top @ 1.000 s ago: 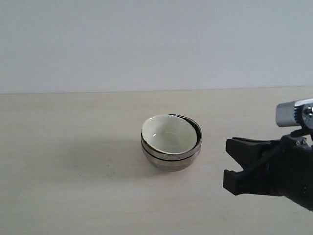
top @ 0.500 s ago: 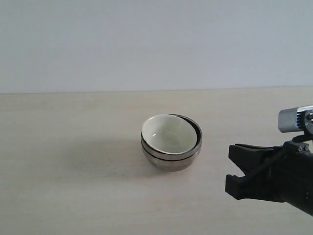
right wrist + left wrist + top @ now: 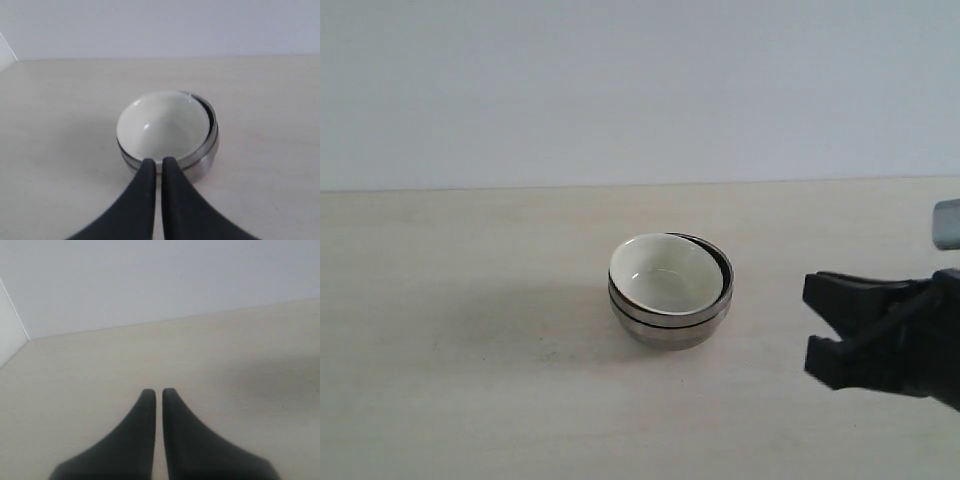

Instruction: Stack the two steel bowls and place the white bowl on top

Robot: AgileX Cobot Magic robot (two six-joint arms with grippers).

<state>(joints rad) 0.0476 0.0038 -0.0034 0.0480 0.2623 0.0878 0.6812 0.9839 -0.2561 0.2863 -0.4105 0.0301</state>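
My right gripper (image 3: 158, 161), closed and empty, has drawn back farther from the stack. The white bowl (image 3: 663, 272) stays nested atop the two steel bowls (image 3: 670, 325) mid-tabletop (image 3: 470, 300). My left gripper (image 3: 158, 391) is closed too.

White bowl (image 3: 660, 275) sits slightly off-centre atop the two nested steel bowls (image 3: 670, 328), all upright

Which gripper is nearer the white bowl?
Right. The right gripper sits apart from the white bowl, to its right in the exterior view; the left gripper is outside that view, its camera showing table, no bowl.
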